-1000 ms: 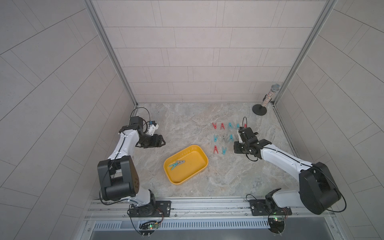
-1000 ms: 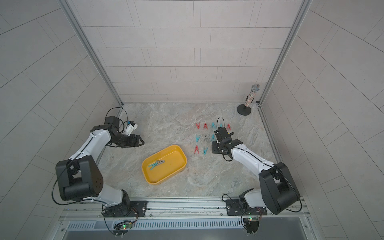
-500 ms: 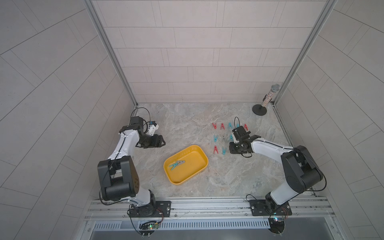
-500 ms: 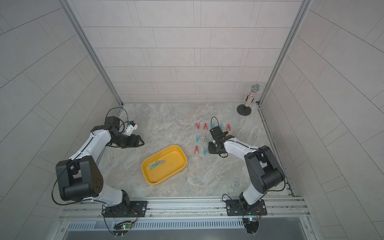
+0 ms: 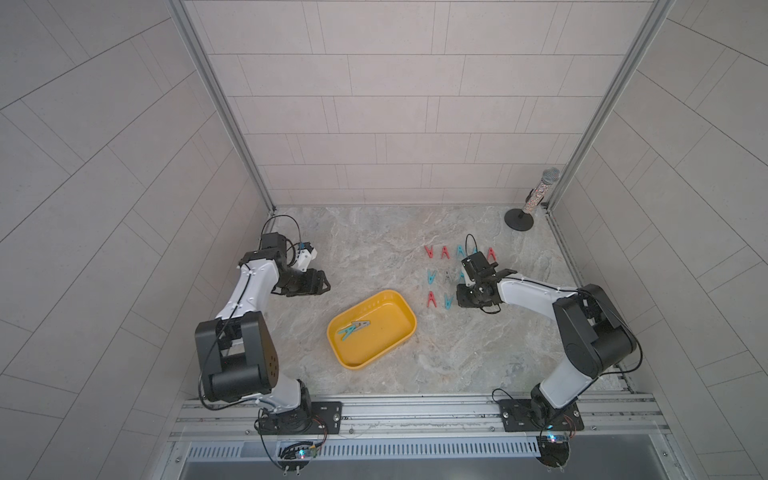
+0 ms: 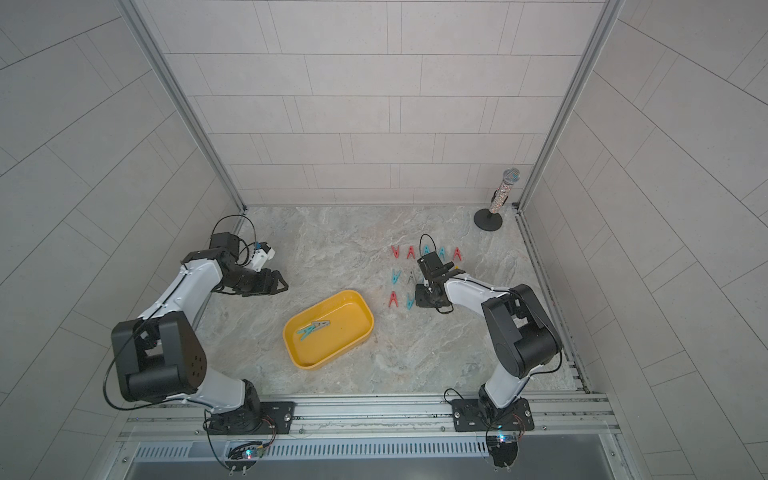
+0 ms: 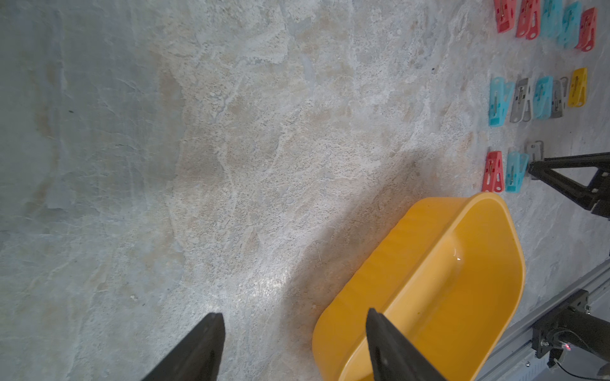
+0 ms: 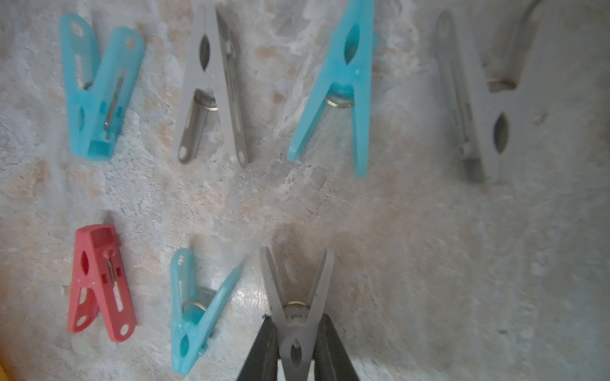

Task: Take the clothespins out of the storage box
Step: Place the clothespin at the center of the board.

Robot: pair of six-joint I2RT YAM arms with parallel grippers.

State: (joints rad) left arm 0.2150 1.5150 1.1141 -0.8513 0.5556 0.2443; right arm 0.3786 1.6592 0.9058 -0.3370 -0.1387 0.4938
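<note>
Right pincer (image 8: 297, 330) shifted toward 9 o'clock, clamped on a grey clothespin (image 8: 292, 315). Left pincer (image 7: 294, 315) apart, empty. Teal and grey clothespins (image 5: 353, 328) remain in storage box (image 5: 388, 334).

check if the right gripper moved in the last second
Yes: the right gripper, holding a grey plastic clothespin, slid toward the shallow yellow plastic tray.

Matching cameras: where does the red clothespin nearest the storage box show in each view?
In a top view: red clothespin, right of the storage box.
In a top view: red clothespin, same place.
Left wrist: past the box's corner.
Right wrist: beside the teal clothespin.
Shared landmark: that teal clothespin.
</note>
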